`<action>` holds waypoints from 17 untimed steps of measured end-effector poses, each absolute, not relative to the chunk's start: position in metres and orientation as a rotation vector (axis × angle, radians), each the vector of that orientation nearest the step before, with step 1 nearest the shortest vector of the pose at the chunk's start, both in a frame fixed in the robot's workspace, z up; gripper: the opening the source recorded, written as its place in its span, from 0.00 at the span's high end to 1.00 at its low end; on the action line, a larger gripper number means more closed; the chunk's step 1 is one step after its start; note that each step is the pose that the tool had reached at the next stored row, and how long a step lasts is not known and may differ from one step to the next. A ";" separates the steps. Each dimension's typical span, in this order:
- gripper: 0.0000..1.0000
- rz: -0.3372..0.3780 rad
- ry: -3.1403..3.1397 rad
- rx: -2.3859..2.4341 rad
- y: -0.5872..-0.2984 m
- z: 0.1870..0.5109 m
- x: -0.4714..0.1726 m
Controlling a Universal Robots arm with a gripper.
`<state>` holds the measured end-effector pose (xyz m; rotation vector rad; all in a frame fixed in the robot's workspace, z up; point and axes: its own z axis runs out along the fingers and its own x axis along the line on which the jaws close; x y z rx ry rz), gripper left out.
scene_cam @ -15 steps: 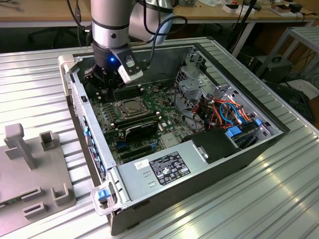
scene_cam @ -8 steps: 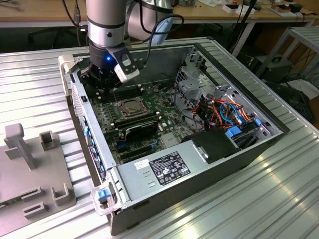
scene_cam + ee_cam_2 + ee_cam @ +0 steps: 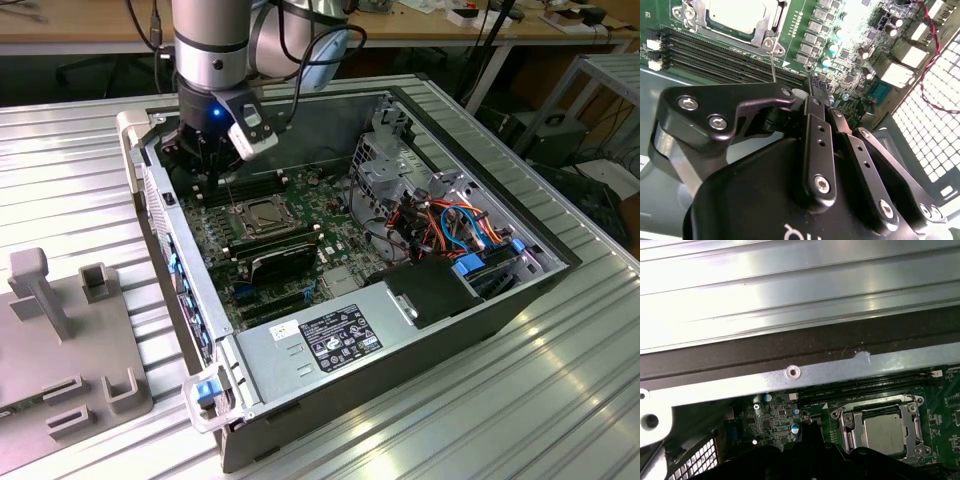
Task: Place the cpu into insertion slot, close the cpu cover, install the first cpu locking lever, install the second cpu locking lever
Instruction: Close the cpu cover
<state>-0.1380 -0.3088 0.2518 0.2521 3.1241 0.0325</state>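
The cpu (image 3: 262,212) lies in the insertion slot (image 3: 240,224) on the green motherboard, its silver top also showing in both wrist views (image 3: 735,15) (image 3: 885,432). The cpu cover (image 3: 766,30) (image 3: 847,426) lies flat around it. A thin wire locking lever (image 3: 773,66) (image 3: 232,190) stands up from the slot's corner, and its top end runs behind my gripper's knuckle. My gripper (image 3: 218,165) (image 3: 810,93) (image 3: 807,423) hovers low beside the slot, over the board near the case's back wall. Its fingers look shut together. Whether they touch the lever is hidden.
Long black memory slots (image 3: 715,55) (image 3: 865,385) run beside the socket. The case wall (image 3: 790,372) and perforated back panel (image 3: 930,125) are close to the gripper. A black card (image 3: 282,255), the power supply (image 3: 330,335) and cables (image 3: 450,225) sit farther off. A grey fixture (image 3: 60,340) lies outside the case.
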 end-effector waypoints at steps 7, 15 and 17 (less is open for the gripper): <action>0.89 0.033 3.125 0.236 -0.304 0.252 -0.134; 0.89 0.033 3.127 0.216 -0.296 0.257 -0.133; 0.89 0.033 3.127 0.211 -0.295 0.257 -0.132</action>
